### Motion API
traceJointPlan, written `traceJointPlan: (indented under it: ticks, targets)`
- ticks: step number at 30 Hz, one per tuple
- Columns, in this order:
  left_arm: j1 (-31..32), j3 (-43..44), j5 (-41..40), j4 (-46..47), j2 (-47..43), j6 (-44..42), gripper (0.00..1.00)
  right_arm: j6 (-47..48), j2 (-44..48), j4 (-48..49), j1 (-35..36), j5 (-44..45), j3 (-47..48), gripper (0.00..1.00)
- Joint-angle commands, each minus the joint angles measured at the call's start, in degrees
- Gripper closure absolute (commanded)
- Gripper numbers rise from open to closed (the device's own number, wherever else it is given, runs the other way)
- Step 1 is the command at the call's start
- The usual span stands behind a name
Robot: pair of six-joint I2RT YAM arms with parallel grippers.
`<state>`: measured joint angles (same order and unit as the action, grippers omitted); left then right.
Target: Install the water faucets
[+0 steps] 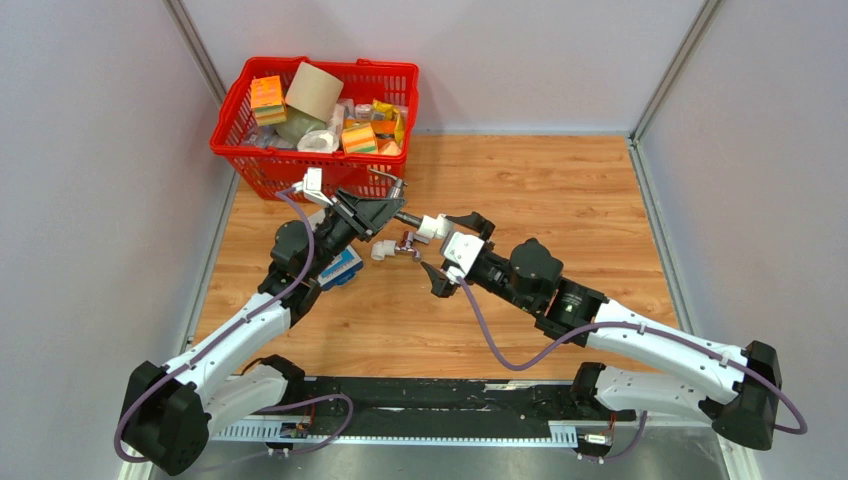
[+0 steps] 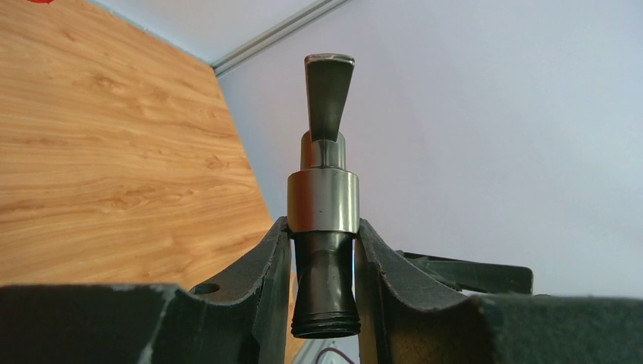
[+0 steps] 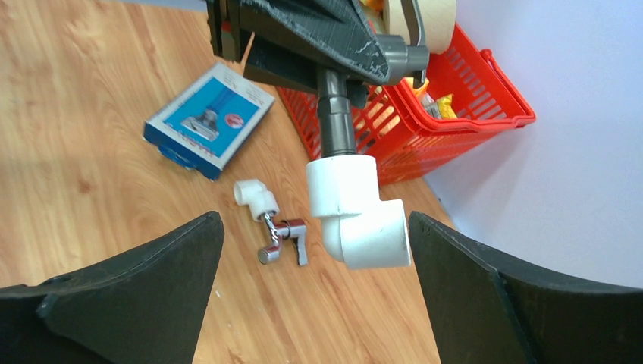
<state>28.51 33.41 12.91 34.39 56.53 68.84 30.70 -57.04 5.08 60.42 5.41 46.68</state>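
Red plastic lattice basket (image 1: 262, 168) at far left corner of light wooden tabletop (image 1: 570, 200). Inside it: tan cardboard roll (image 1: 313, 90), small orange boxes (image 1: 267, 98), yellow packet (image 1: 390, 118), clear wrappers. Flat blue-and-white cardboard box (image 3: 208, 119) lies face-up on the wood near the basket, not touching.

Dark grey faucet (image 2: 322, 201): brushed metal with a dull satin sheen, its threaded stem darker and matt. The left gripper (image 2: 322, 258) has matt black fingers (image 2: 261, 296), rough and chipped pale at the edges. White elbow fitting (image 3: 355, 212): smooth plastic, faintly glossy. Around eight o'clock of it, the chrome faucet (image 3: 282, 239) is mirror-bright metal. Blue-and-white box (image 3: 208, 120): glossy printed card. Table (image 1: 560, 200): smooth wood grain. Red basket (image 1: 265, 172), at eleven o'clock: shiny plastic lattice.
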Motion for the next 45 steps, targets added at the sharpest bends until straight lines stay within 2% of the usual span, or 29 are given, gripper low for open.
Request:
traceJointPlan:
  ticks: [1, 7, 12, 15, 21, 22, 23, 26, 29, 32, 34, 36, 38, 40, 41, 43, 45]
  targets:
    - [0.05, 3.59, 0.01, 3.57, -1.78, 2.88, 1.00, 5.69, -1.94, 4.49, 1.10, 6.89, 0.96, 0.02]
    - [0.05, 3.59, 0.89, 4.63, -2.66, 4.11, 1.00, 6.30, -4.04, 9.06, 1.01, 9.44, -1.06, 0.06]
    - [0.14, 3.51, 2.56, 6.47, -2.74, 5.60, 1.00, 5.69, -6.77, 11.52, 0.92, 9.45, -1.06, 0.16]
    - [0.14, 3.51, 3.00, 6.83, -3.09, 5.52, 1.00, 4.29, -7.74, 12.32, 0.92, 7.96, -0.36, 0.30]
    - [0.23, 2.81, 3.35, 8.84, -4.32, 2.18, 1.00, -4.13, -6.69, 11.27, -1.70, -0.20, 0.87, 0.84]
    - [0.31, 2.28, 3.27, 11.63, -4.41, 1.57, 1.00, -6.68, -6.16, 10.74, -2.93, -2.83, 1.22, 0.94]
    - [0.32, 0.97, 3.61, 16.27, -4.33, 0.34, 1.00, -10.01, -5.55, 10.30, -4.77, -7.04, 1.40, 0.99]
    - [0.14, -0.71, 4.49, 23.33, -3.89, -2.39, 1.00, -22.74, -4.75, 10.12, -13.37, -25.57, 2.10, 1.00]
    - [0.23, -2.72, 7.74, 35.51, -1.88, -5.55, 1.00, -36.46, -6.85, 11.43, -21.55, -42.35, 3.59, 1.00]
    - [0.14, -5.36, 9.15, 47.06, 1.28, -6.26, 1.00, -52.09, -11.33, 15.29, -27.01, -54.59, 5.18, 1.00]
    - [0.23, -6.51, 9.68, 55.84, 3.31, -5.82, 1.00, -65.88, -13.88, 20.39, -28.86, -59.44, 5.09, 1.00]
    - [0.14, -6.52, 10.81, 58.68, 3.76, -6.17, 1.00, -73.29, -16.78, 24.52, -29.66, -63.75, 5.44, 1.00]
    - [0.23, -6.34, 12.92, 58.60, 3.24, -8.71, 1.00, -76.13, -18.54, 22.53, -29.84, -65.87, 7.02, 1.00]
    - [0.31, -7.12, 11.89, 58.51, 2.45, -9.68, 1.00, -73.26, -19.16, 16.13, -29.84, -65.18, 9.39, 0.99]
    - [0.23, -7.48, 10.83, 58.51, 2.09, -9.77, 1.00, -70.19, -18.73, 12.53, -29.84, -63.44, 10.36, 0.94]
    - [0.32, -8.44, 8.55, 58.25, 1.39, -9.78, 1.00, -64.39, -17.33, 8.03, -29.84, -59.57, 11.15, 0.68]
    - [0.32, -8.97, 6.35, 56.58, 0.51, -8.55, 1.00, -59.37, -15.05, 6.18, -29.84, -55.18, 11.33, 0.37]
